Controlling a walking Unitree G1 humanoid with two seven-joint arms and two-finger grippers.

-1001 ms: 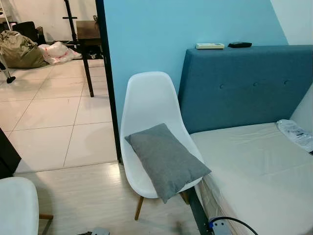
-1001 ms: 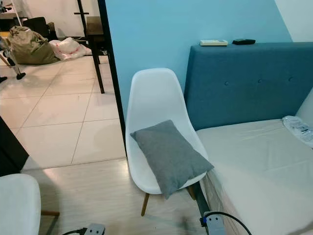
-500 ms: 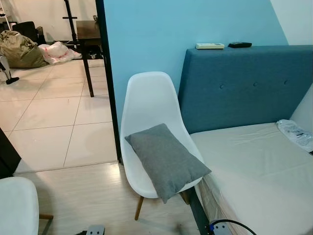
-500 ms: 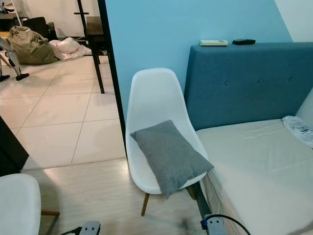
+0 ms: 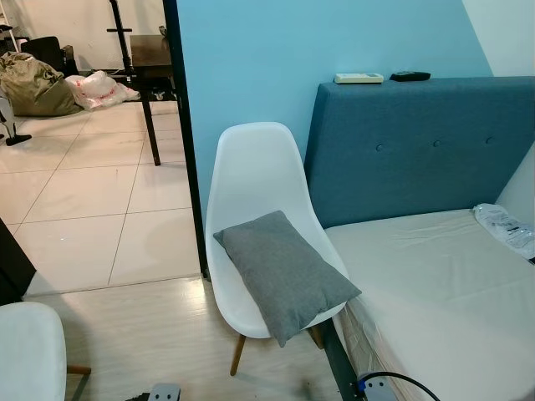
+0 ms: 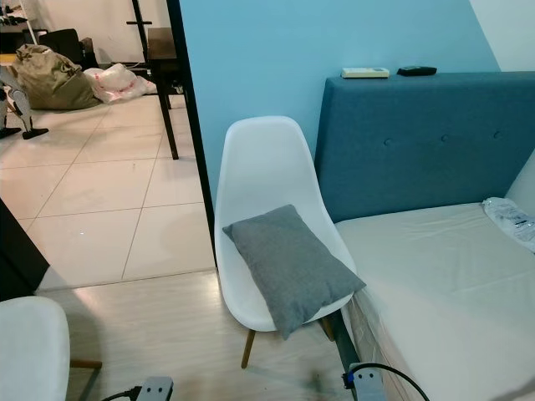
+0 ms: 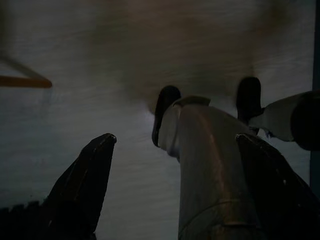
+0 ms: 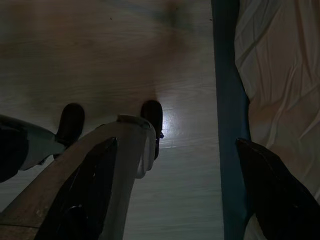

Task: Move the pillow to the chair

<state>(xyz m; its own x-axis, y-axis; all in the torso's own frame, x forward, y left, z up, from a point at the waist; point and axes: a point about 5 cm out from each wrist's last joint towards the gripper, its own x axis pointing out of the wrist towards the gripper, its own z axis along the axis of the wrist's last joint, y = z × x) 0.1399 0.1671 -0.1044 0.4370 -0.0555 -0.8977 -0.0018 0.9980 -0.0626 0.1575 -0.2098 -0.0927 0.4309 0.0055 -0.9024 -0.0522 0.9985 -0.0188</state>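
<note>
nothing moved; pillow hiding seat

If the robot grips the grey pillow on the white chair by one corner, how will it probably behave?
The grey pillow looks soft and stuffed, so it would probably sag and fold, not stay flat. It seems light for its size. One corner overhangs the front edge of the white chair, so a push forward could likely slide it off the smooth seat.

White chair, frame centre, w/ grey pillow lying tilted on its seat; bed at lower right, clear plastic packet on mattress by right edge.
</note>
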